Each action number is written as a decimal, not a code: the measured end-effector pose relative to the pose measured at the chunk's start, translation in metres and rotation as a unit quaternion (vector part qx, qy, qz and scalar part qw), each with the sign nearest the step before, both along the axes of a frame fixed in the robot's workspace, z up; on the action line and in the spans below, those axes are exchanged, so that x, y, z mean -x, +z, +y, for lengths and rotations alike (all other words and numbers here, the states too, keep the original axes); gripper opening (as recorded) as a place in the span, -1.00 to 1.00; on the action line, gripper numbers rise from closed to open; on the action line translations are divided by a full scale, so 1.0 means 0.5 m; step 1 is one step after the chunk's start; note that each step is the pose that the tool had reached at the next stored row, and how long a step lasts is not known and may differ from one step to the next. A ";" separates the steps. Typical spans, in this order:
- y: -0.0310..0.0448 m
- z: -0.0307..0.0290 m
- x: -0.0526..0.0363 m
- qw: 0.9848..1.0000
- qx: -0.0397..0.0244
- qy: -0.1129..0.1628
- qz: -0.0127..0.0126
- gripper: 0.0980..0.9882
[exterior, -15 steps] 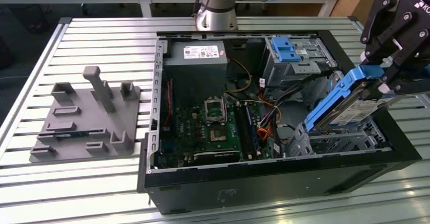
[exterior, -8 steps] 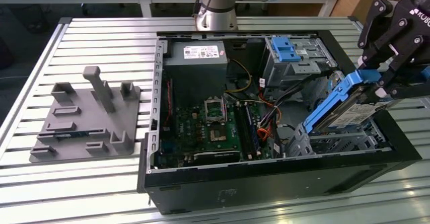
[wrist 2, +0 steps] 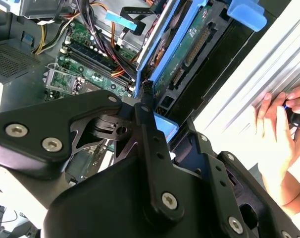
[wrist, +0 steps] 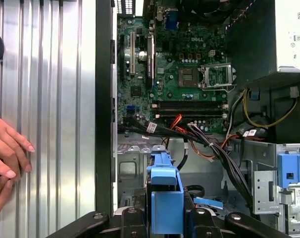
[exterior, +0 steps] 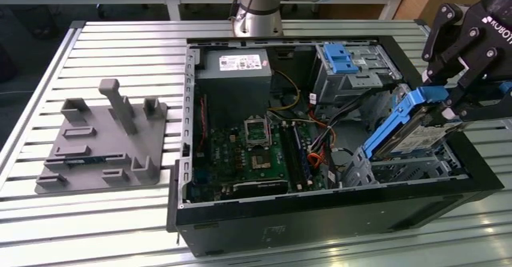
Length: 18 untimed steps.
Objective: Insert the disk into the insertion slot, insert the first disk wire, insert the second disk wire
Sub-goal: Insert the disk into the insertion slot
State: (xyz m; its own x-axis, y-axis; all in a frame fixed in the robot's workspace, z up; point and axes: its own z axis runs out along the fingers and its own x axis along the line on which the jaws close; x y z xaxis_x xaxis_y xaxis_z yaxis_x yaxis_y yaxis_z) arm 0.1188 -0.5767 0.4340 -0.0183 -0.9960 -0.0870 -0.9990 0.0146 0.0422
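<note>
The disk (exterior: 408,129), a silver drive in a bright blue carrier, hangs steeply tilted over the near corner of the open computer case on the exterior view's right. My gripper (exterior: 449,102) is shut on the carrier's upper end. The disk's lower end dips toward the insertion slot (exterior: 416,168), a low grey perforated cage. In the first wrist view the blue carrier (wrist: 165,191) sits between my gripper (wrist: 165,220) and the grey slot (wrist: 132,168). The second wrist view shows the disk's circuit-board side (wrist 2: 189,47). Black and orange cables (wrist: 209,148) run beside the slot; which are the disk wires I cannot tell.
A taller cage with a blue latch (exterior: 348,63) stands behind the slot. The motherboard (exterior: 248,147) and power supply (exterior: 232,63) fill the case. A grey fixture plate (exterior: 104,141) lies on the slatted table (exterior: 120,39). A person's hand (wrist: 6,158) rests beside the case.
</note>
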 end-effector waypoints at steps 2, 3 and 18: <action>0.000 0.000 0.000 1.000 0.000 0.000 0.002 -0.40; 0.000 0.000 0.000 1.000 0.000 0.000 0.003 -0.40; -0.012 0.000 -0.013 1.000 0.000 -0.006 0.012 -0.40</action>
State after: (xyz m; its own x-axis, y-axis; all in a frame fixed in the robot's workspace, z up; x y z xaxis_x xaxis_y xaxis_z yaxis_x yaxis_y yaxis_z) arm 0.1252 -0.5768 0.4282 -0.0319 -0.9958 -0.0863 -0.9975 0.0263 0.0655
